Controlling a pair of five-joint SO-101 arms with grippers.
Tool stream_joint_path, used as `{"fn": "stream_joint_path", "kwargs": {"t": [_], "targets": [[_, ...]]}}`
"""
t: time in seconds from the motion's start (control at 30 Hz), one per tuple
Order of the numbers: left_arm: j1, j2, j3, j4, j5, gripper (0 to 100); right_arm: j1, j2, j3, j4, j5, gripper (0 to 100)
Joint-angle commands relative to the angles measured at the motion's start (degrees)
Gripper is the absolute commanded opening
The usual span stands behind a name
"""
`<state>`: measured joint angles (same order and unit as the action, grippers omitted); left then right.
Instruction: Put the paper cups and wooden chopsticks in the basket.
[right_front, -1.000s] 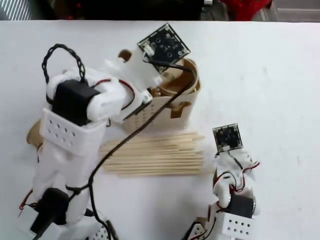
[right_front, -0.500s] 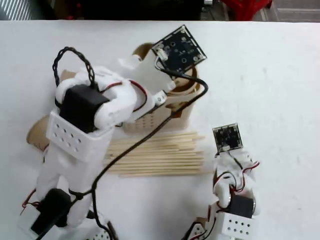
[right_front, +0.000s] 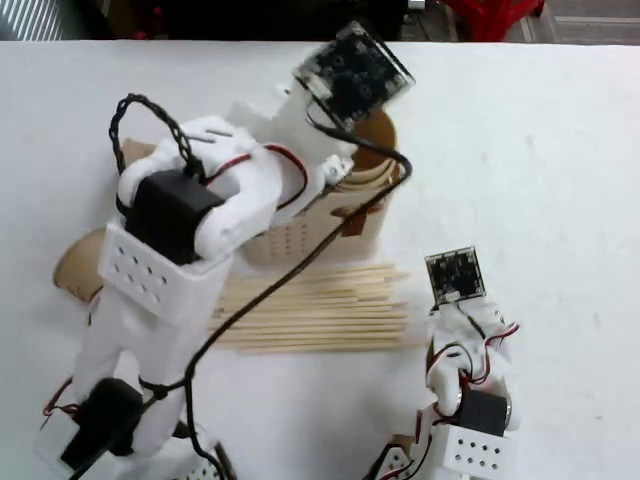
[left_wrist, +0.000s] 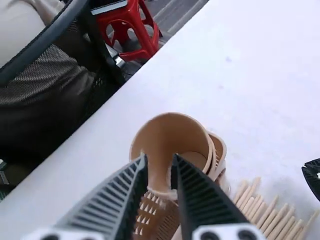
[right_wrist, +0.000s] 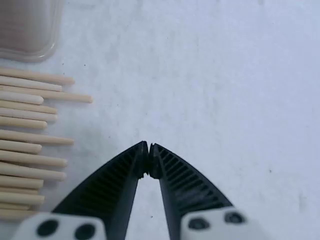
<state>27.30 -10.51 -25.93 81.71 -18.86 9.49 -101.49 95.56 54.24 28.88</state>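
Status: roughly a third done, by my read. Left jaws are open and empty above a paper cup (left_wrist: 170, 132) at the mouth of the basket (right_front: 300, 235). It looks partly in, already released. The left wrist view shows another cup rim (left_wrist: 216, 150) beside it inside the basket, so you likely have at least one cup in already.

Left to do: a loose cup (right_front: 75, 265) lies on its side on the surface (right_front: 540, 150), half hidden behind the left arm (right_front: 160, 260). The brown edge farther back by that arm may be one more; can't tell. The wooden chopsticks (right_front: 320, 310) are all out, a flat bundle on the surface just in front of the basket.

Right jaws are closed on nothing, over bare surface just past the chopstick ends. You need to fetch the loose cup, then do the chopsticks.
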Motion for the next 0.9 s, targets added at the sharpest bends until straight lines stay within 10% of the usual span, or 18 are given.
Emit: {"fn": "stream_joint_path", "kwargs": {"t": [0.0, 0.4, 0.63, 0.87], "targets": [[-1.10, -1.54, 11.08, -8.88, 2.99, 10, -0.66, 0.40, 0.18, -1.45, 0.70, 2.1], [-1.27, -2.24, 27.52, -20.04, 2.99, 10, -0.66, 0.40, 0.79, -2.77, 0.79, 2.1], [-11.12, -3.38, 1.23, -4.48, 3.52, 10, -0.66, 0.40, 1.23, -2.95, 0.79, 2.1], [-36.53, -2.68, -8.35, 13.63, 3.87, 10, -0.66, 0.40, 1.23, -2.86, 0.79, 2.1]]}}
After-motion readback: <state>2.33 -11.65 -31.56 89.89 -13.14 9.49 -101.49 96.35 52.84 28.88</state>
